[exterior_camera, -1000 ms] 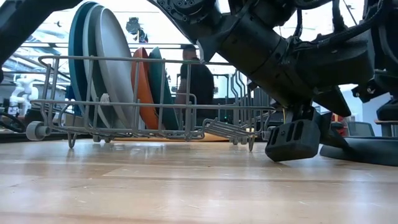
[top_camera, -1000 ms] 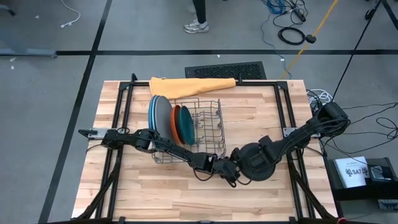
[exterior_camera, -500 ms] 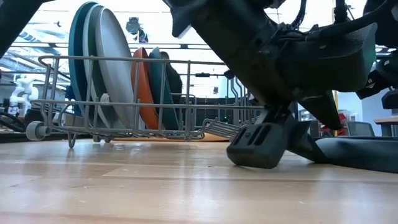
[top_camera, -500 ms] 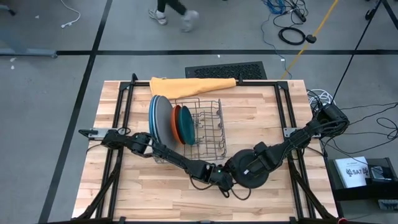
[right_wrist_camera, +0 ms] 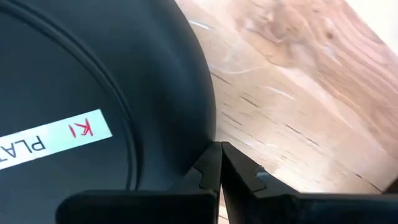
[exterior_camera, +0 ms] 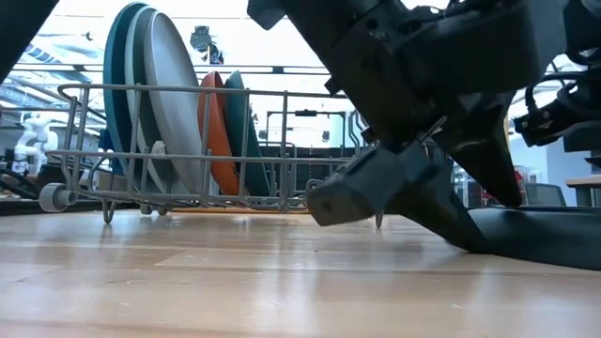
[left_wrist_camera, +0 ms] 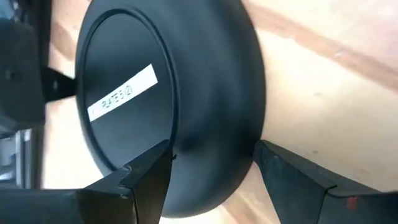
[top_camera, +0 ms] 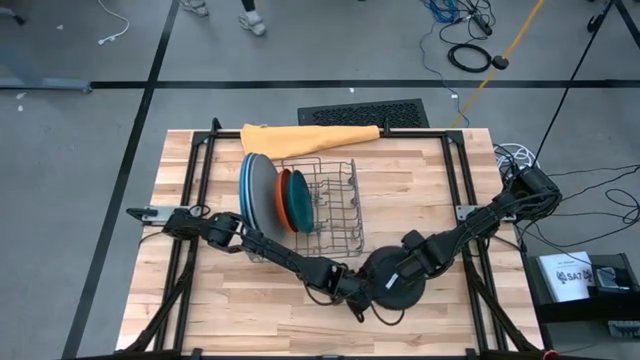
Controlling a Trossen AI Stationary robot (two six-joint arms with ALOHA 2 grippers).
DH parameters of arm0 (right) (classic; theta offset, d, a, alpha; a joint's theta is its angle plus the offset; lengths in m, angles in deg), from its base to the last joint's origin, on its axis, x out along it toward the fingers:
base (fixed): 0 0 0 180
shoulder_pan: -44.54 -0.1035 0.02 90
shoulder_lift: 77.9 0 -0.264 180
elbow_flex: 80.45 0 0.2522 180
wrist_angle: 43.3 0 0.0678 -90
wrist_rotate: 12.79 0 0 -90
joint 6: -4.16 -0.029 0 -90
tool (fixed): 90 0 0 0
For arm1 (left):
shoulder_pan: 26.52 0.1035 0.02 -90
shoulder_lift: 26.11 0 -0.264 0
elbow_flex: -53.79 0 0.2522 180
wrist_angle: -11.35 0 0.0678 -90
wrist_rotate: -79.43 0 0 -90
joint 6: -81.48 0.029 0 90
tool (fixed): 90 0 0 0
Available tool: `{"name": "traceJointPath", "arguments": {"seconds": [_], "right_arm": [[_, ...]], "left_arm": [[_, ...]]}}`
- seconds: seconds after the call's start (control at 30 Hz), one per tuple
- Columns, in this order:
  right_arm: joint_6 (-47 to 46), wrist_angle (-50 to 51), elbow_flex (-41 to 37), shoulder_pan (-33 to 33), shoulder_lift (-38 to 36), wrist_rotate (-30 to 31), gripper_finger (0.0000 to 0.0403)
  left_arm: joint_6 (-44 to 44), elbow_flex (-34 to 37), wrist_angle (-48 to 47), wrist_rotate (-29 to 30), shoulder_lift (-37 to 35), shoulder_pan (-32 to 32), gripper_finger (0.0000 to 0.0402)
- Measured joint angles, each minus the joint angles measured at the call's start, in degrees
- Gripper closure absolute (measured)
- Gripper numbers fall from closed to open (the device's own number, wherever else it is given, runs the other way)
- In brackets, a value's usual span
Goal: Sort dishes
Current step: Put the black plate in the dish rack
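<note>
Two dark, near-black jointed arms, the left arm [top_camera: 270, 250] and the right arm [top_camera: 480, 220], built of slim tubular links and bulkier rounded joint housings, with thin black cables looping alongside. The left end effector [left_wrist_camera: 211, 180] carries two matte black, wedge-shaped fingers [left_wrist_camera: 146, 180]; the right end effector [right_wrist_camera: 219, 171] has blocky dark fingers with stepped, notched tips.

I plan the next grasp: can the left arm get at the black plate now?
Probably yes. The left end effector is open with its fingers on either side of the black plate's rim, and nothing stands between them.
</note>
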State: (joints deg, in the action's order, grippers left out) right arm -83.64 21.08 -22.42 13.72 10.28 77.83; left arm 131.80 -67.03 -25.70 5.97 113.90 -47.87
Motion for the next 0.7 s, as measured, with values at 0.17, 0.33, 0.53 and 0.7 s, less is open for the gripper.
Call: {"name": "traceJointPath", "arguments": {"seconds": [0.17,0.33,0.53,0.7], "right_arm": [[0.28,-1.76,0.00,0.19,0.00,0.20,0.0403],[0.74,-2.72,-0.03,0.56,0.04,0.05,0.0403],[2.01,-4.99,-0.17,1.54,0.04,0.60,0.0403],[2.01,-5.06,-0.20,1.57,0.04,0.60,0.0403]], "left_arm": [[1.03,-2.18,-3.29,-4.78,0.00,0.00,0.0159],[1.04,-4.22,-7.93,-7.61,0.00,0.35,0.0158],[1.53,-4.30,-8.34,-8.58,0.55,1.20,0.0158],[1.84,-4.30,-7.05,-6.60,1.26,1.18,0.0158]]}}
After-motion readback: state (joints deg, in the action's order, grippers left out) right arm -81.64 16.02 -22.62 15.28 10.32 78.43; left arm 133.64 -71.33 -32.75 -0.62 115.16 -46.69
